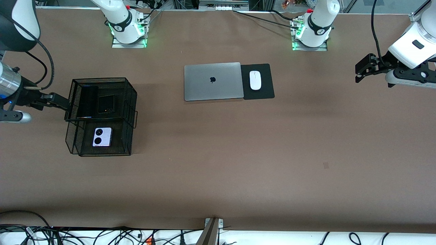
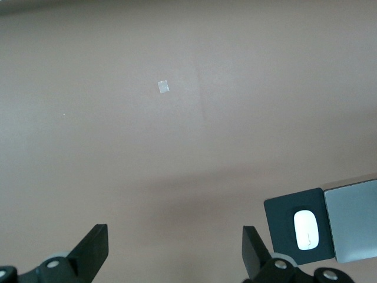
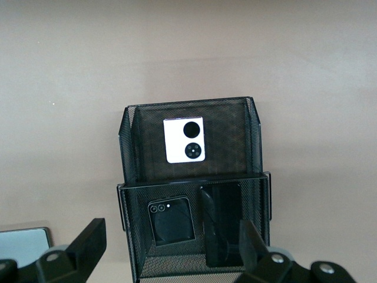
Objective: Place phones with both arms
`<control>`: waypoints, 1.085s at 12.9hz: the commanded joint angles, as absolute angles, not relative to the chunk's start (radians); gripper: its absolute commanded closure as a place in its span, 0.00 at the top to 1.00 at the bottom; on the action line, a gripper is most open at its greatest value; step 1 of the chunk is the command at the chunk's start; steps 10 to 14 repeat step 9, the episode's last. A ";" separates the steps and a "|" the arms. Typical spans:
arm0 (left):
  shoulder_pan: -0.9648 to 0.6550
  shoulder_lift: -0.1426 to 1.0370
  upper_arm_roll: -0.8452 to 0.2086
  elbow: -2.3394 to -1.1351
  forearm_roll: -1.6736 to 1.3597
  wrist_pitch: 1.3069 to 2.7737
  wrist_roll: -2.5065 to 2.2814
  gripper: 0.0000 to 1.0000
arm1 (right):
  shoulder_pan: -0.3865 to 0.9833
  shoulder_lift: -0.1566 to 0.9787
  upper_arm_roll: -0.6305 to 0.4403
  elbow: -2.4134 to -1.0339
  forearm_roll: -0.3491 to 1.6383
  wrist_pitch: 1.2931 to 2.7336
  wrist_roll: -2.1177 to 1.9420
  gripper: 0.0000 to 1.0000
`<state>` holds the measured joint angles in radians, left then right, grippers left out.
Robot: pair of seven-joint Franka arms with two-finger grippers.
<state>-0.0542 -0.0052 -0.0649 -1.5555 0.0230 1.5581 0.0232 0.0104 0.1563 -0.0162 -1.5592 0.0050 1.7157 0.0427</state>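
A black mesh two-tier basket [image 1: 133,98] stands toward the right arm's end of the table. Its upper tier holds the long black phone [image 1: 88,101] and, beside it, the small squarish black phone [image 1: 106,104]. The lavender-white phone [image 1: 102,136] with two black circles lies in the lower tier, nearer the front camera. My right gripper [image 1: 64,103] hangs open and empty at the basket's upper tier. In its wrist view the right gripper [image 3: 172,234] frames the small black phone [image 3: 171,221], the long one [image 3: 224,224] and the lavender one [image 3: 185,140]. My left gripper [image 1: 357,73] waits open over bare table.
A shut silver laptop [image 1: 213,81] lies mid-table, beside a black pad [image 1: 264,92] bearing a white mouse [image 1: 255,80]. In the left wrist view the left gripper [image 2: 174,236] is over bare brown table, with the mouse [image 2: 307,229] off to one side. Cables run along the table's front edge.
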 commanded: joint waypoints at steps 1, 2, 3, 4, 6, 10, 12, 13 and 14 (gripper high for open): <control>-0.051 -0.006 -0.069 -1.546 0.002 1.545 0.014 1.00 | -0.005 0.153 -0.002 -1.520 -0.017 1.674 0.049 1.00; -0.052 -0.006 -0.069 -1.546 0.002 1.545 0.014 1.00 | -0.005 0.152 -0.002 -1.519 -0.015 1.667 0.051 1.00; -0.052 -0.006 -0.069 -1.546 0.002 1.545 0.014 1.00 | -0.005 0.152 -0.002 -1.517 -0.015 1.667 0.051 1.00; -0.051 -0.006 -0.069 -1.548 0.002 1.545 0.015 1.00 | -0.008 0.150 0.000 -1.516 -0.014 1.666 0.052 1.00; -0.052 -0.006 -0.069 -1.548 0.002 1.545 0.014 1.00 | -0.017 0.149 0.000 -1.516 -0.005 1.660 0.051 1.00; -0.052 -0.006 -0.069 -1.548 0.002 1.545 0.015 1.00 | -0.018 0.150 -0.002 -1.516 -0.002 1.654 0.052 1.00; -0.052 -0.006 -0.069 -1.548 0.002 1.545 0.015 1.00 | -0.018 0.150 -0.002 -1.516 -0.002 1.654 0.052 1.00; -0.052 -0.006 -0.069 -1.548 0.002 1.545 0.015 1.00 | -0.018 0.150 -0.002 -1.516 -0.002 1.654 0.052 1.00; -0.052 -0.006 -0.069 -1.548 0.002 1.545 0.015 1.00 | -0.018 0.150 -0.002 -1.516 -0.002 1.654 0.052 1.00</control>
